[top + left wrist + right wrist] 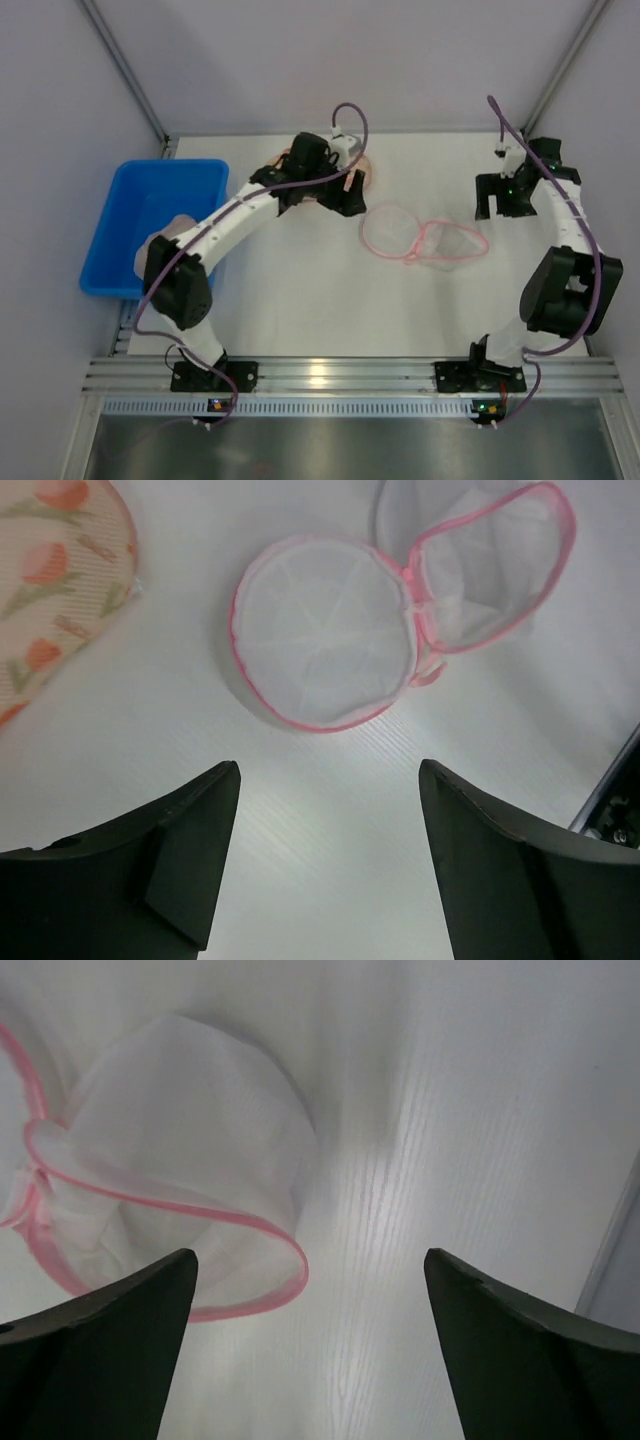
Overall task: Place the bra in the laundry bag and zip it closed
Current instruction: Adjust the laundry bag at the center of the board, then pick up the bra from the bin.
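Nothing done yet: the bra (60, 580) lies left of the bag (320, 630), which gapes unzipped and, I think, empty. My left gripper (330, 780) and right gripper (310, 1257) stand apart, empty.

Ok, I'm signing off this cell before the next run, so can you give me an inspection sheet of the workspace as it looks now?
Surface: white table, no spills seen.
Job's things: laundry bag lies unzipped with both halves spread open and looks empty; bra lies in the blue bin, outside the bag.
Clutter: blue bin at the left side, its contents partly hidden by the left arm.
Grippers: left gripper open, near the bag; right gripper open, by the bag's other half; neither holds anything.
Cables: purple cables loop above both wrists, clear of the bag.
Surroundings: grey walls; metal rail along the near edge.
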`<action>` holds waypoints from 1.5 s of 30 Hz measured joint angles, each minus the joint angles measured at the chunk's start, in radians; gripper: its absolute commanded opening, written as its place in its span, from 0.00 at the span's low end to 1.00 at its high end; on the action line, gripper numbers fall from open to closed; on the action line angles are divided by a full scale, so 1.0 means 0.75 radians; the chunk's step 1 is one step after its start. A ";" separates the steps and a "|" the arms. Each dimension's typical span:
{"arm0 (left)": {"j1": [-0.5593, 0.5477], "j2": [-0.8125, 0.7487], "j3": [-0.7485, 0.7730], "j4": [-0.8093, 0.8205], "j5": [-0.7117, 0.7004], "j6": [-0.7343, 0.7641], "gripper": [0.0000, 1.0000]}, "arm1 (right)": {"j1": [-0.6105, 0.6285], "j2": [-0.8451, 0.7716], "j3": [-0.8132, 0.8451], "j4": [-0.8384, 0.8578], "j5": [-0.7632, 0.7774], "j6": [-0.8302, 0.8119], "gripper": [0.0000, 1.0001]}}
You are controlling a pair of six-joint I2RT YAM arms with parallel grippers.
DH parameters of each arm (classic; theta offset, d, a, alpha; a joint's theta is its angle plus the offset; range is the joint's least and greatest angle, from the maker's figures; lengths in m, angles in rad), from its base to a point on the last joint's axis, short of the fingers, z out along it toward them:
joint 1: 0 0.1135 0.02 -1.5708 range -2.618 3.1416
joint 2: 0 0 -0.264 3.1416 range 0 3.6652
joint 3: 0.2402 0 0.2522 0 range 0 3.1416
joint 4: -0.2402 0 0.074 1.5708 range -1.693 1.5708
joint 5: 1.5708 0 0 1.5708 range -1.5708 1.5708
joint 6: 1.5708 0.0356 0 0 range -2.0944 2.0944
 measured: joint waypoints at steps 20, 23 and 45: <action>1.315 -0.562 -0.264 -0.674 -0.114 0.543 0.64 | 0.328 -0.156 0.177 -0.169 -0.193 0.136 0.99; 1.371 -0.453 -0.257 -0.675 -0.154 0.543 0.59 | 0.387 -0.139 0.140 -0.170 -0.194 0.156 0.99; 1.706 -0.128 -0.415 -0.291 -0.338 0.629 0.53 | 0.411 -0.106 0.065 -0.155 -0.219 0.171 1.00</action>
